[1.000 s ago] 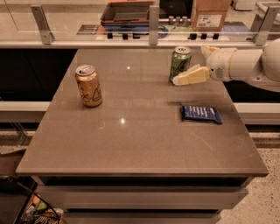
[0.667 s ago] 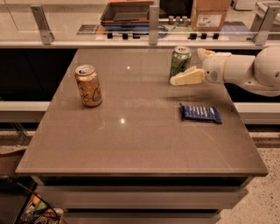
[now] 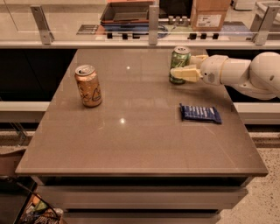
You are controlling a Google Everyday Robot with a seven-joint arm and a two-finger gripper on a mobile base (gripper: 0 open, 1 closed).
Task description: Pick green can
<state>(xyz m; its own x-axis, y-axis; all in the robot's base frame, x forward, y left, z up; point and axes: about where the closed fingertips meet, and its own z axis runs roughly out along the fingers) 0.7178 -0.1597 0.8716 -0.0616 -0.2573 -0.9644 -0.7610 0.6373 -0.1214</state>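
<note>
Green can (image 3: 179,61): upper right of centre, upright; light green metal cylinder, silver top.
Gripper (image 3: 187,66): upper right; cream fingers spread, one across the can's front, one behind; contact unclear.
Orange can (image 3: 88,85): left, upright, glossy.
Packet (image 3: 201,113): flat, dark blue, right.
Table (image 3: 131,140): smooth brown slab.

A brown worktop (image 3: 131,144) stands on a speckled floor (image 3: 262,205), with a glass rail (image 3: 96,24) on metal posts (image 3: 153,22) along its far edge and a cardboard box (image 3: 209,15) and dark tray (image 3: 127,11) beyond.
</note>
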